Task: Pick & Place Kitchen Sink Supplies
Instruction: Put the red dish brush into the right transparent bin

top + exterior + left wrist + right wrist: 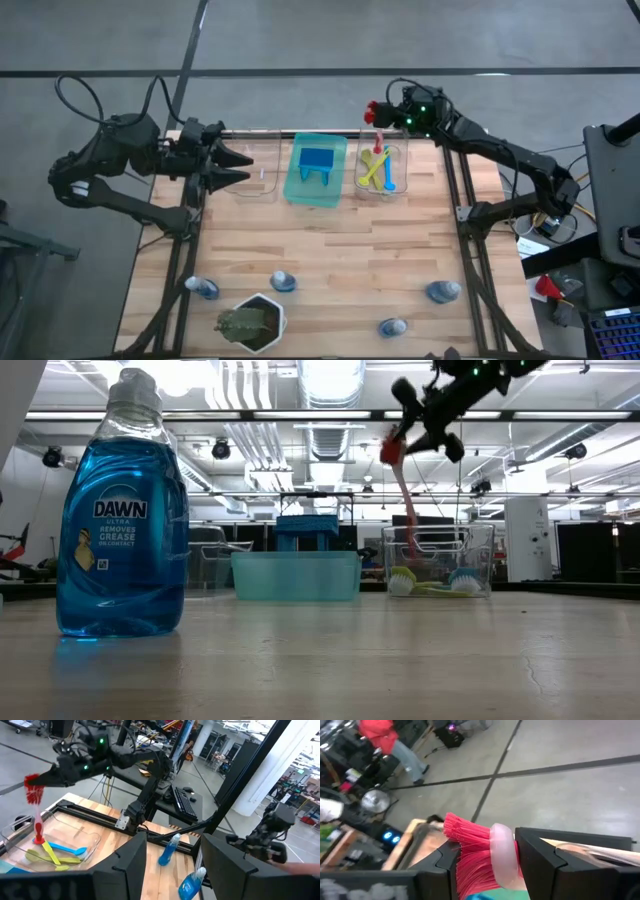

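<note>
Closest to us stands a blue bottle on the table's near side, one of four not yet binned. Our right gripper, fingers closed on the red brush, holds it bristles-up, handle tip inside the clear bin with the yellow-green and blue brushes. Our left gripper waits with fingers spread, holding nothing.

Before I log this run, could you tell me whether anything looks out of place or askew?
The red brush stands handle-down in the clear bin, bristle head up in the right tool, while the other brushes lie flat. Bottles stand upright on the table.
</note>
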